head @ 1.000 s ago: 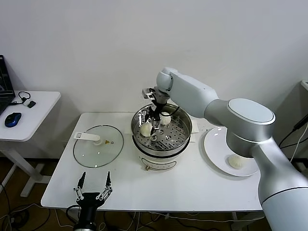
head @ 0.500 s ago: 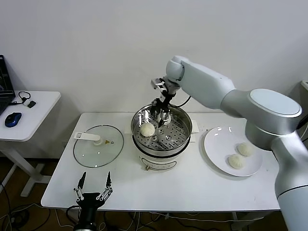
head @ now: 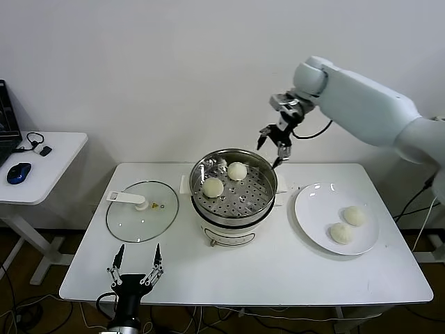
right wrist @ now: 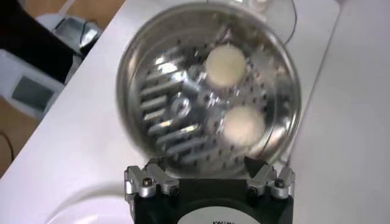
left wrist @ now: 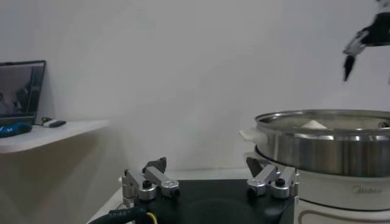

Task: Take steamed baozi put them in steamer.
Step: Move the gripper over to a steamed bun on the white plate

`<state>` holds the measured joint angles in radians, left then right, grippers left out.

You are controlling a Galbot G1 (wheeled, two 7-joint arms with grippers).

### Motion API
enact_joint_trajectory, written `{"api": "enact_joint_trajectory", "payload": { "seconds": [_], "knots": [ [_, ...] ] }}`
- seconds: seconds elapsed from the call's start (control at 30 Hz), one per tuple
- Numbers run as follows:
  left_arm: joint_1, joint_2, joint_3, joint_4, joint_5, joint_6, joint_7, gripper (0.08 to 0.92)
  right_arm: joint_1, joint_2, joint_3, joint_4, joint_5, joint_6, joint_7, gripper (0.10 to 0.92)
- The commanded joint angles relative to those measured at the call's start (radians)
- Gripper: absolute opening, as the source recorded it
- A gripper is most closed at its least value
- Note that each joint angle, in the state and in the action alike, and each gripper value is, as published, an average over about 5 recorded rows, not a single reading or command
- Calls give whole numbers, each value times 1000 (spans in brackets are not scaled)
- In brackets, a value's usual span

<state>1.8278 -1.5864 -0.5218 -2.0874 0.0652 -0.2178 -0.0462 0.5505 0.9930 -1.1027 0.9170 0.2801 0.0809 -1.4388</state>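
Right, from the left I see my left gripper parked low at the table's front edge with its fingers spread and nothing between them, just in front of the glass lid. At the middle stands the steamer with two steamed baozi on its perforated tray (one toward the back, one nearer the left wall). My right gripper hangs above the steamer's back right rim, fingers apart and empty, and two more buns lie on the white plate at the right.
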Motion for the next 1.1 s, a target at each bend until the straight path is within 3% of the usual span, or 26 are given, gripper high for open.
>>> {"api": "enact_joint_trajectory", "payload": {
  "seconds": [0.03,0.43,0.7,1.1],
  "knots": [
    [-3,3,5,1,4,1,-2,823,-71,-298,76,140,-157,59,-29,823],
    [2,10,15,4,12,3,-3,823,-364,-418,305,199,-412,131,-39,823],
    [0,13,17,15,9,7,-3,823,-496,-412,414,202,-538,231,-12,823],
    [2,12,14,21,6,8,-3,823,-583,-375,454,145,-566,182,-10,823]
  ]
}}
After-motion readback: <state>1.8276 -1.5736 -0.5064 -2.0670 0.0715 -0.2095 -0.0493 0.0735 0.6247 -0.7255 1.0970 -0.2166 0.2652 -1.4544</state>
